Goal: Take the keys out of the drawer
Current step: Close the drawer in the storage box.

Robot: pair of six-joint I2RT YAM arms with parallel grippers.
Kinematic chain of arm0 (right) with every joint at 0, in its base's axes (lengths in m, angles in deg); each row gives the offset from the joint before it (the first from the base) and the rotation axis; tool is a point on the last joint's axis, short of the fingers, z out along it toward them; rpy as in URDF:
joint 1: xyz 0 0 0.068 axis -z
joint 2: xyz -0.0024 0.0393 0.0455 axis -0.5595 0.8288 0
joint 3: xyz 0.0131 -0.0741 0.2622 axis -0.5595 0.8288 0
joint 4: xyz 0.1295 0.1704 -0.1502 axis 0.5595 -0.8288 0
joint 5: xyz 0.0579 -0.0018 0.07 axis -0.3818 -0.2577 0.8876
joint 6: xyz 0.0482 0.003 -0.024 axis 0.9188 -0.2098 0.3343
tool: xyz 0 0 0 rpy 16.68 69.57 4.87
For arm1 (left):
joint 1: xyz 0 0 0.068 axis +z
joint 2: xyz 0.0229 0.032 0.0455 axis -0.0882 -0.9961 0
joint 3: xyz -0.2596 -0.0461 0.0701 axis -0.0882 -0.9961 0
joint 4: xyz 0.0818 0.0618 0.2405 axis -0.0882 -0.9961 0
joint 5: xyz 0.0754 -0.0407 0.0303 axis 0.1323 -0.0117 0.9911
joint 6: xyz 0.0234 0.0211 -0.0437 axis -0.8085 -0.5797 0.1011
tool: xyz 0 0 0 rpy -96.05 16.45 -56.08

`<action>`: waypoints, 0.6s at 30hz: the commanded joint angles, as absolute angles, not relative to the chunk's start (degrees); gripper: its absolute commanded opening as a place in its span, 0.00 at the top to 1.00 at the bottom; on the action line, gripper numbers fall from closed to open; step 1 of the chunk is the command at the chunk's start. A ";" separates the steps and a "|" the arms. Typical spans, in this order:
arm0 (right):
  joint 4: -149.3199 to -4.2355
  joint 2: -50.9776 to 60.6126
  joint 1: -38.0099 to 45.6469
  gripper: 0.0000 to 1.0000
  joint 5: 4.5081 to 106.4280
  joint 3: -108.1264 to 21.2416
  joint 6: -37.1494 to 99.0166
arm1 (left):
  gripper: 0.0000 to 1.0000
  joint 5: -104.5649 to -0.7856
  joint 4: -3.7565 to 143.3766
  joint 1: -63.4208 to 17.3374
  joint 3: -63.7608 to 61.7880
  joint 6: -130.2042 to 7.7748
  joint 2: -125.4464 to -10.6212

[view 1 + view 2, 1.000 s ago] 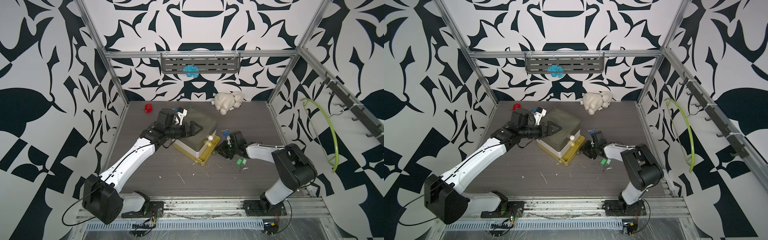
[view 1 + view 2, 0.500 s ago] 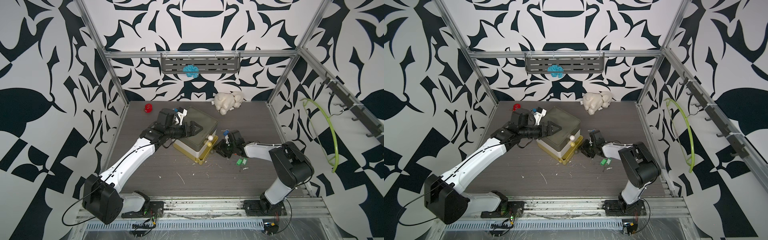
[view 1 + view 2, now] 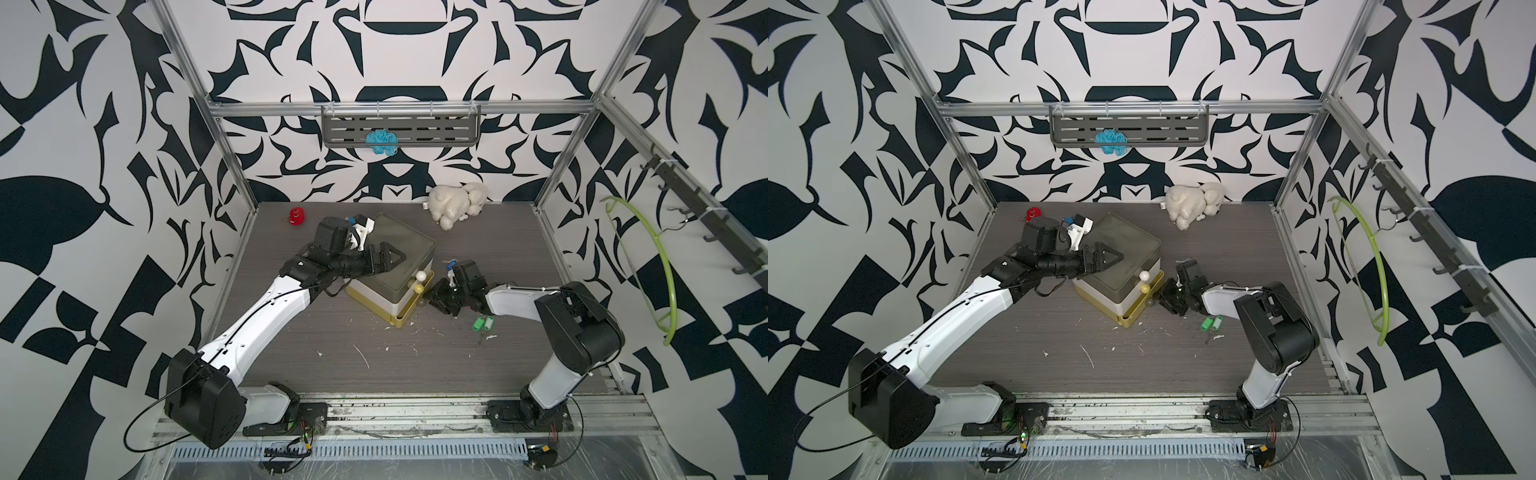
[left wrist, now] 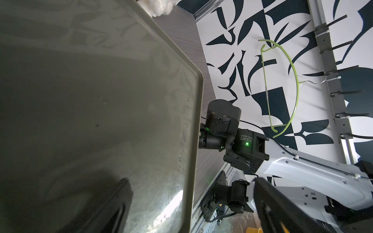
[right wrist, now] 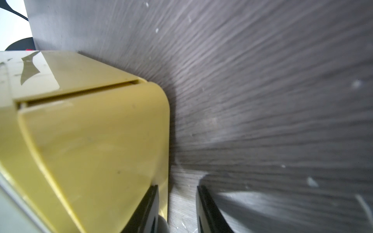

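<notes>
Finding: green-tagged keys (image 3: 483, 323) lie on the table beside the right arm, outside the drawers; others unseen. The right gripper (image 5: 177, 188), fingers parted, sits at the yellow bottom drawer (image 3: 409, 318) by its knob (image 3: 423, 302). The left gripper (image 3: 386, 262), spread, bears on the cabinet top (image 3: 403, 245). Recommend seating the knob squarely and pushing straight in, with the cabinet pinned.
</notes>
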State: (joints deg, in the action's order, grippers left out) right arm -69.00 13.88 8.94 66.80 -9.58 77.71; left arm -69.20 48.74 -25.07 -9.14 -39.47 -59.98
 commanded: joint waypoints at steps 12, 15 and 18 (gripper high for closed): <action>-70.14 15.38 7.74 0.63 65.94 -10.55 78.56 | 0.01 -68.83 42.91 -25.35 -12.30 -40.20 -59.76; -69.82 15.56 7.41 0.63 65.92 -10.54 78.91 | 0.01 -68.88 42.77 -25.35 -12.52 -40.29 -59.36; -69.50 15.74 7.13 0.63 65.86 -10.55 79.12 | 0.01 -68.92 42.69 -25.35 -12.83 -40.29 -59.05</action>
